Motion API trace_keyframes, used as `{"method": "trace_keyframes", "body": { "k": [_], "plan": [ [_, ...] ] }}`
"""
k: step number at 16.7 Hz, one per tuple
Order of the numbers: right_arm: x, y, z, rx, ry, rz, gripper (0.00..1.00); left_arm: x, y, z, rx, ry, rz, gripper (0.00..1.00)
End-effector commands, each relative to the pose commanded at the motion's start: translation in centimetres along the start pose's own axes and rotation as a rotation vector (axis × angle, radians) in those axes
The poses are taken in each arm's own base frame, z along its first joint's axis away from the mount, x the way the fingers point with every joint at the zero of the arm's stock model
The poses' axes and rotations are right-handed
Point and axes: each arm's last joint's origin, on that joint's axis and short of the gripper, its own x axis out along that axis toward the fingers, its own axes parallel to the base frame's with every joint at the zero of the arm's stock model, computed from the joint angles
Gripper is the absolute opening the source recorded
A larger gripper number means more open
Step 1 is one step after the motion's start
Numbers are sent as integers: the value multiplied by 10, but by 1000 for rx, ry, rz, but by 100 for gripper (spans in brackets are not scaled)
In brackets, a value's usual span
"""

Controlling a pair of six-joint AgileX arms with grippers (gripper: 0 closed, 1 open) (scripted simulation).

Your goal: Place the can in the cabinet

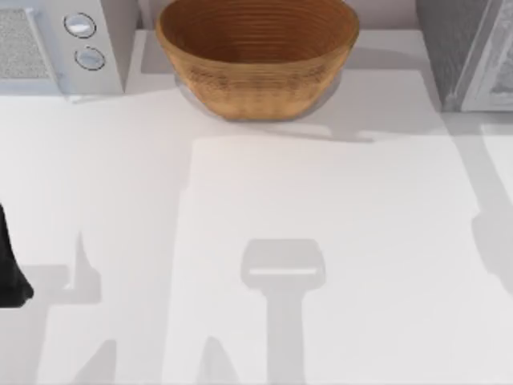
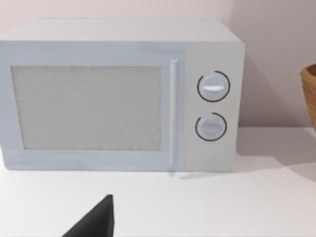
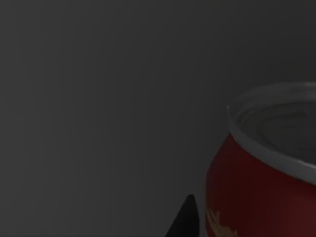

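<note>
Field notes, current moment.

Tabletop (image 1: 321, 241): white, crossed by grey arm shadows in the top view.

Woven basket (image 1: 256, 56): brown, bowl-shaped, at the far edge of the tabletop near the middle. Its rim also pokes in at the edge of my left wrist view.

Microwave (image 2: 118, 94): pale grey, at the far left corner of the tabletop. Door shut, mesh window, vertical handle, two round dials stacked one above the other beside the door. In the top view it stands just to the left of the basket, apart from it.

Cabinet (image 1: 473, 52): a grey body at the far right corner of the tabletop, cut off by the frame edge.

My left arm: a dark piece of it sits at the far left edge of the top view, low over the tabletop, well apart from the basket. My left end effector (image 2: 96, 219) shows as one dark fingertip wedge at the foot of my left wrist view, above bare tabletop and facing the microwave front. Cannot tell whether its fingers are spread or pressed together.

My right wrist view is dark. In it the can (image 3: 266, 182) is very close: red body, silver rim and recessed top, pale label marks low on its side, grey surroundings behind it. My right end effector (image 3: 185, 219) shows as one dark fingertip just beside the can's red wall. Cannot tell whether it touches the can, or whether the fingers are spread or pinching.
</note>
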Motion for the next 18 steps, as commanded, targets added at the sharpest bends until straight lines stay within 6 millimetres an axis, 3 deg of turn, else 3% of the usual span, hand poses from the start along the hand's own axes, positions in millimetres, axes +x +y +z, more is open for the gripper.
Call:
{"method": "trace_keyframes", "body": {
  "k": [4, 17, 18],
  "plan": [
    [0, 0, 0, 0, 0, 0, 0, 0, 0, 0, 0, 0, 0, 100],
    [0, 0, 0, 0, 0, 0, 98, 0, 0, 0, 0, 0, 0, 100],
    [0, 0, 0, 0, 0, 0, 100, 0, 0, 0, 0, 0, 0, 100]
  ]
}}
